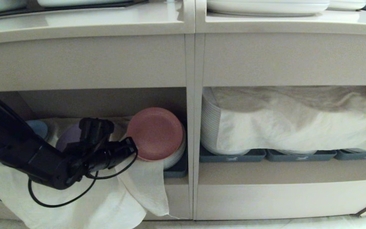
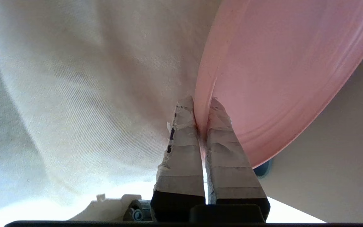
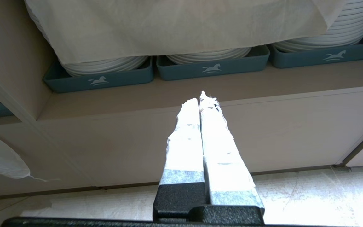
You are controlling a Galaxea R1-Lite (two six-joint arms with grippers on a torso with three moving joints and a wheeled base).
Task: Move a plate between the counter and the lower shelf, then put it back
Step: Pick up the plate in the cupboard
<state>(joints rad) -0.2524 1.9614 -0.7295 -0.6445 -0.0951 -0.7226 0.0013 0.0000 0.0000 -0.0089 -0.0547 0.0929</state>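
One plate (image 1: pixel 155 133): pink, rim pinched in left gripper (image 1: pixel 132 149), tilted, just beyond its fingertips, inside lower shelf (image 1: pixel 176 181).
Cloth (image 1: pixel 106 197): white, hanging beneath gripper.
Right gripper (image 3: pixel 202 97): closed, empty.

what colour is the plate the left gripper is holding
Pink, a plain matte pink with no pattern. The plate shows best in the left wrist view, its rim pinched by the left gripper.

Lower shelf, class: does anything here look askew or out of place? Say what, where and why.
The pink plate is tilted, face up, above a white stack, its rim pinched in the left gripper. The white cloth in the lower shelf has slid off its stacks and hangs over the front edge.
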